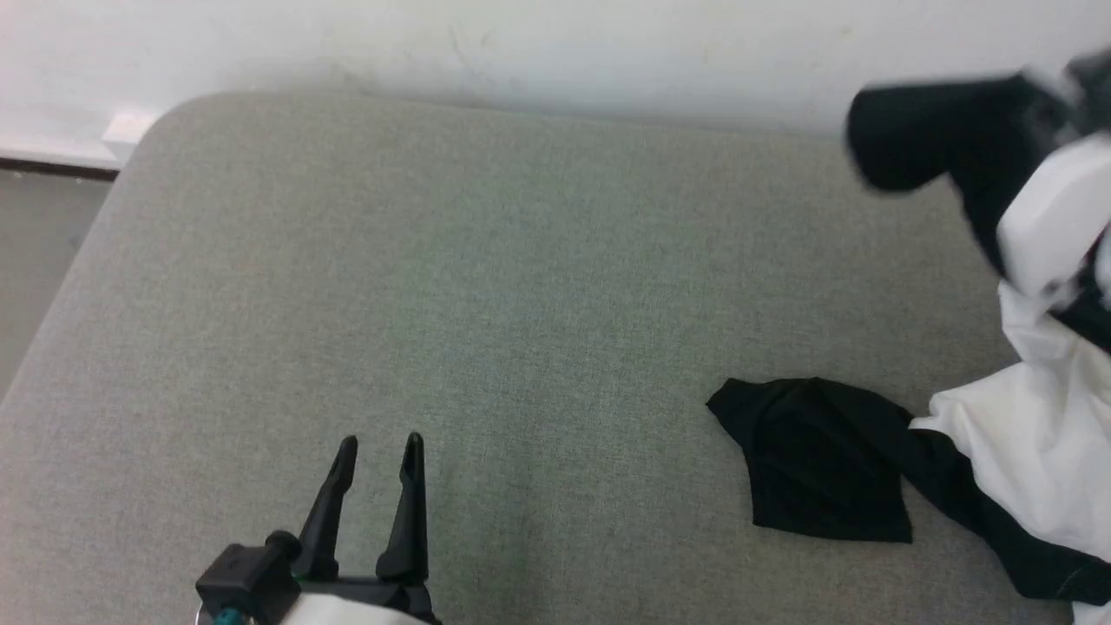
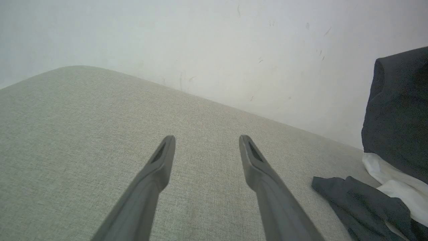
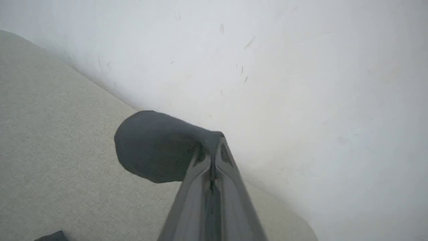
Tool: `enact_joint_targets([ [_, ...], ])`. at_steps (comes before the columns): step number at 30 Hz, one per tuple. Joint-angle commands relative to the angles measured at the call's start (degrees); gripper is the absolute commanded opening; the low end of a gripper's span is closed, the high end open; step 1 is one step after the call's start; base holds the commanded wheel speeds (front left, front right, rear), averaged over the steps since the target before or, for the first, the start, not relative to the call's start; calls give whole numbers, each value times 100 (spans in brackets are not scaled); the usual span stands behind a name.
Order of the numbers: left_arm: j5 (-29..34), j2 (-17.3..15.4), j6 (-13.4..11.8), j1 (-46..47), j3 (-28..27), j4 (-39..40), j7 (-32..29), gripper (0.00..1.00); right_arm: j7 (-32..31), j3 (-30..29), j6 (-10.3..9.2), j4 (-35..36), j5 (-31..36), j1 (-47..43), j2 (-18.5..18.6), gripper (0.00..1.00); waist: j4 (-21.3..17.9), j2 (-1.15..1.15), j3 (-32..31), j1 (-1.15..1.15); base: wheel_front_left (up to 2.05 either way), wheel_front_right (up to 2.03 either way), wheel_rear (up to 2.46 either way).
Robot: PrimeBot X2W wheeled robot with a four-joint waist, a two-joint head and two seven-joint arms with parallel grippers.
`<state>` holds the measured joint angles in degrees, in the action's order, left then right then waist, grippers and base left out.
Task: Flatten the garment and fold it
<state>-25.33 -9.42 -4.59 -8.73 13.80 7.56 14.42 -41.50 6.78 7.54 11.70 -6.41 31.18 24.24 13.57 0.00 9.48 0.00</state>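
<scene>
**A:** What's the room like?
**B:** A scuffed white wall (image 1: 555, 43) stands behind a grey-green upholstered pad (image 1: 486, 286) with a rounded corner; a strip of floor (image 1: 35, 243) shows past the pad's edge, out to the left gripper's left.
**A:** And the grippers?
**B:** The left gripper (image 1: 380, 443) sits over bare fabric, fingers spread, nothing between them; the right gripper (image 3: 214, 150) has its fingers pressed together on black cloth, lifted before the wall.
**A:** Where's the garment (image 1: 1024, 434)?
**B:** Bunched well to the right of the left gripper; one black sleeve (image 1: 816, 460) lies on the pad; the white cloth beyond it rises toward the right gripper.
</scene>
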Motion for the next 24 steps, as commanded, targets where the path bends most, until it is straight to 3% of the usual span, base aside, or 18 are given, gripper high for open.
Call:
enact_joint_targets([
  [1,-30,25,47,155,-17,3,36,100,-70,25,-5,-138,-37,290,157,0,70,0,303,0,0,0,0],
  [8,-8,144,192,505,21,-83,49,100,-128,274,-5,-1096,35,1509,1190,0,235,0,955,0,0,0,0],
  [12,23,236,298,769,77,-144,53,100,-51,368,-5,-1595,131,1828,1335,0,360,0,1324,0,0,0,0],
  [17,53,348,418,1051,134,-253,56,100,74,472,-5,-2093,269,1899,1260,0,548,0,1595,0,0,0,0],
  [18,61,366,432,1081,133,-273,56,100,80,454,-5,-2192,295,1889,1217,12,574,0,1616,0,0,0,0],
  [19,69,382,445,1100,128,-292,56,100,92,443,-5,-2280,330,1873,1178,45,595,0,1626,0,0,0,0],
  [20,76,395,458,1107,121,-309,56,100,111,445,-5,-2353,358,1856,1148,96,611,0,1630,0,0,0,0],
  [24,108,430,495,1090,68,-364,57,100,140,402,-5,-2591,407,1810,1044,100,621,0,1581,0,0,0,0],
])
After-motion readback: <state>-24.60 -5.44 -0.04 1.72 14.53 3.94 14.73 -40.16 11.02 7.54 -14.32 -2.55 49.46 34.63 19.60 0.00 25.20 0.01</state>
